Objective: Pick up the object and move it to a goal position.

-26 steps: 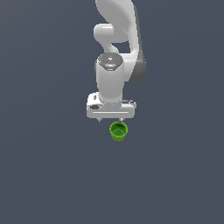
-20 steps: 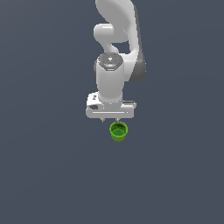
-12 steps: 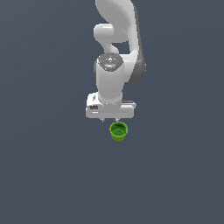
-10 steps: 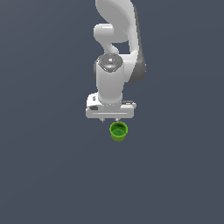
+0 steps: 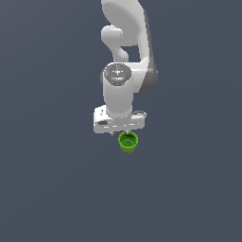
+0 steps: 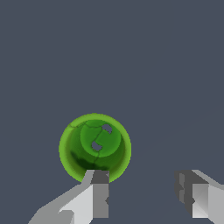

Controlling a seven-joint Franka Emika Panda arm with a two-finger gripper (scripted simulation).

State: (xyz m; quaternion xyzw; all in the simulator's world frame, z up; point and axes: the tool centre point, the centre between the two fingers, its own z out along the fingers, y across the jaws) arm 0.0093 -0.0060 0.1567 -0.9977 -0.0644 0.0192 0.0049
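The object is a small bright green cup point(image 5: 127, 142), upright with its hollow open upward, standing on the flat grey floor just below the white gripper body in the exterior view. In the wrist view the cup point(image 6: 94, 146) shows from above. My gripper point(image 6: 142, 192) is open and empty. One finger point(image 6: 99, 192) overlaps the cup's rim; the other finger point(image 6: 192, 192) stands well apart from the cup. In the exterior view the fingertips are mostly hidden under the hand point(image 5: 119, 120).
The white arm point(image 5: 127, 42) rises behind the hand toward the top of the exterior view. A plain dark grey floor point(image 5: 56, 189) lies all around the cup. No goal marker shows.
The hand has turned slightly and moved a little toward the bottom of the exterior view, closer to the cup, which has stayed put.
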